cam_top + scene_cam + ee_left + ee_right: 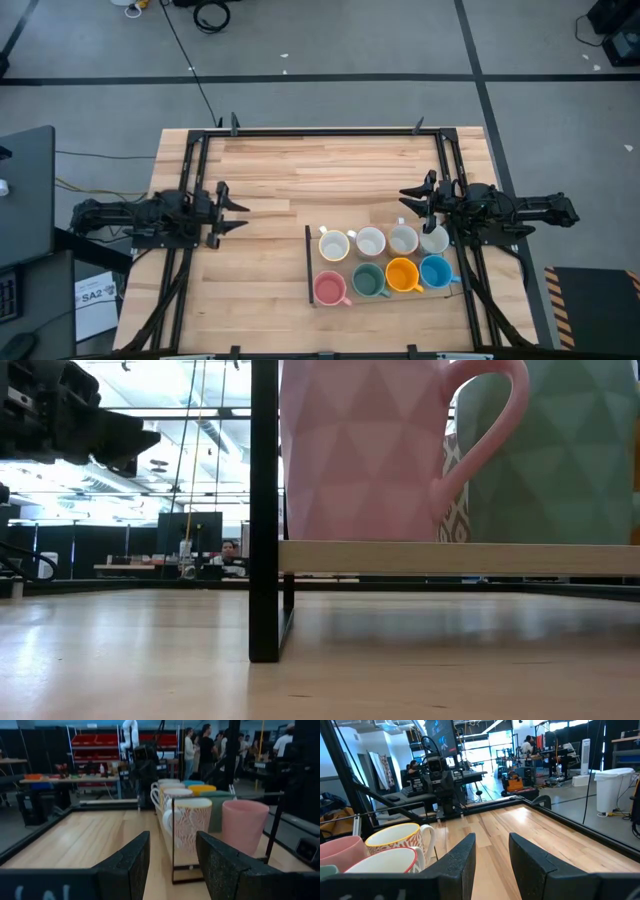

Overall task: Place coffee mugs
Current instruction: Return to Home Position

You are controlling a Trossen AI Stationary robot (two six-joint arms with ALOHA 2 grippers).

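Eight coffee mugs stand upright in two rows on a low black-framed shelf [309,262] at the table's near right. The far row holds white and patterned mugs [370,242]. The near row holds a pink mug [329,289], a green mug [368,280], an orange mug [402,274] and a blue mug [436,271]. My left gripper [244,214] hovers open and level at the table's left side, pointing toward the right, with the mugs [190,820] ahead of it. My right gripper [404,200] hovers open just beyond the far row, pointing left, with nothing between its fingers [465,855].
A black metal frame [320,131] runs around the table's edges. Bare wood [300,170] lies between the two arms and toward the far edge. The shelf's black post [264,510] stands at its near left corner. People stand in the room beyond the table.
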